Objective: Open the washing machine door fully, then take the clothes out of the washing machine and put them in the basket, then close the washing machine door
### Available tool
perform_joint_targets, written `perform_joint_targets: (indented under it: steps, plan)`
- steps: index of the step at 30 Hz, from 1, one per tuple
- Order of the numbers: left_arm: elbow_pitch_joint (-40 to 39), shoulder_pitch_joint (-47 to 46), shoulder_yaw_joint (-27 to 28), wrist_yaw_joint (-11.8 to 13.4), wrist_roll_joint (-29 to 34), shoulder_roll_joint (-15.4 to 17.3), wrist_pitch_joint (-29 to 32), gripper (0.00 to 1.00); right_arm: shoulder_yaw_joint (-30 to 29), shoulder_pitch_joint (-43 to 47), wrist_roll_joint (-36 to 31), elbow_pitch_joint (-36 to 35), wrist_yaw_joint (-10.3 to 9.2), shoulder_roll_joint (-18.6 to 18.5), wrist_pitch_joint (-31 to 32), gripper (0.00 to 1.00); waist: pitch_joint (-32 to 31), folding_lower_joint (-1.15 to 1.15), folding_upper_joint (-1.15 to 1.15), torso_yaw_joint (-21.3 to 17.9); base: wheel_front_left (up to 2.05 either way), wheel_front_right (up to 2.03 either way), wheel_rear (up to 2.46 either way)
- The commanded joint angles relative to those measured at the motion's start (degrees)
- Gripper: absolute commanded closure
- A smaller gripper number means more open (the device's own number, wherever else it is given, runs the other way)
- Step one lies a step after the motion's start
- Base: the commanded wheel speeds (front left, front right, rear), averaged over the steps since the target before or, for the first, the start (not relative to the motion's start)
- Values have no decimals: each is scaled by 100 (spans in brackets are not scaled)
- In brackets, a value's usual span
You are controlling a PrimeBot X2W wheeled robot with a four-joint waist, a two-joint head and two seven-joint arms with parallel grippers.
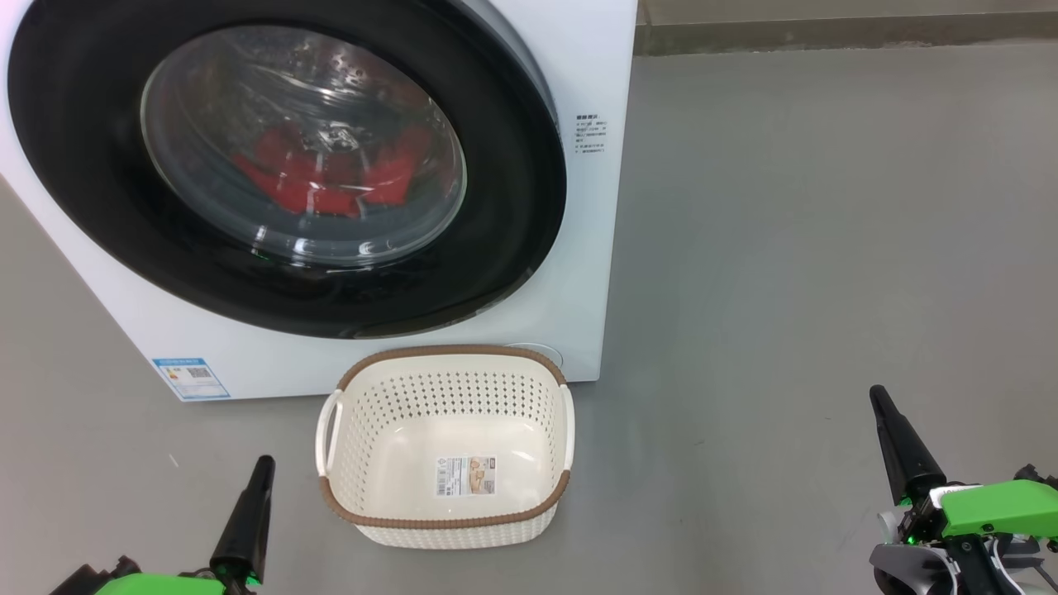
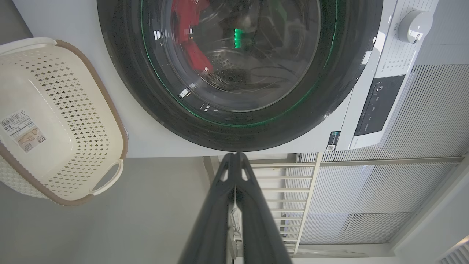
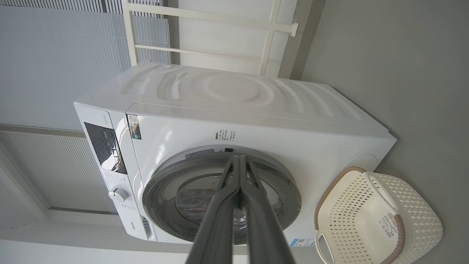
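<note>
The door was shut on the washer, and the red clothes were seen low inside through it. The basket was set on the floor just in front, with nothing in it. The left gripper and right gripper were pinched closed on nothing, well back. The door needed to be pulled first, by its edge, and swung wide, so that the basket was not knocked.

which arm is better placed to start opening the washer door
Probably left. The left gripper sits below the glossy black round door of the white front-loading washing machine, pointing at it; the right gripper stands out past the machine's side. Which edge of it opens I cannot tell.
</note>
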Motion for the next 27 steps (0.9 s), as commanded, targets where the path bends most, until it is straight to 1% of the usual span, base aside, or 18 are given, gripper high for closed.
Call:
perform_joint_targets:
  steps: [1, 2, 3, 4, 6, 9, 13, 17, 21, 27]
  plan:
    - [-159, -225, 202, -41, -42, 63, 17, 100, 109, -248, 0, -167, 3, -67, 32, 100, 0, 0, 0, 0, 0, 0, 0]
    - [-159, -225, 202, -41, -42, 63, 17, 100, 109, -248, 0, -167, 3, -67, 32, 100, 0, 0, 0, 0, 0, 0, 0]
    - [-159, -225, 202, -41, -42, 63, 17, 0, 109, -248, 0, -167, 3, -67, 32, 0, 0, 0, 0, 0, 0, 0, 0]
    - [30, 9, -7, 0, 1, -3, -1, 0, 3, 7, 0, 33, 1, 9, -3, 0, 0, 0, 0, 0, 0, 0, 0]
    - [167, 90, -23, 2, 1, -34, -1, 0, 17, 90, 0, 177, 0, 63, -8, 0, 0, 0, 0, 0, 0, 0, 0]
    - [121, 91, -38, 1, 39, -29, -49, 0, 46, 101, -14, 136, 0, 59, -54, 0, 8, 2, 0, 0, 0, 0, 0]
    - [73, 100, -75, 0, 104, -8, -120, 0, 90, 122, -97, 102, 0, 51, -125, 0, -3, 13, 0, 5, 0, 0, 0]
    - [22, 114, -91, -2, 239, 18, -188, 0, 125, 143, -241, 72, 0, 43, -193, 0, 13, 1, 0, 7, 0, 0, 0]
    - [-22, 123, -94, -3, 470, 27, -256, 0, 164, 150, -427, 53, 0, 35, -260, 0, 27, 0, 0, 9, 0, 0, 0]
    - [-86, 133, -80, -5, 981, 24, -358, 0, 217, 155, -804, 30, 1, 11, -361, 0, 49, 0, 0, 11, 0, 0, 0]
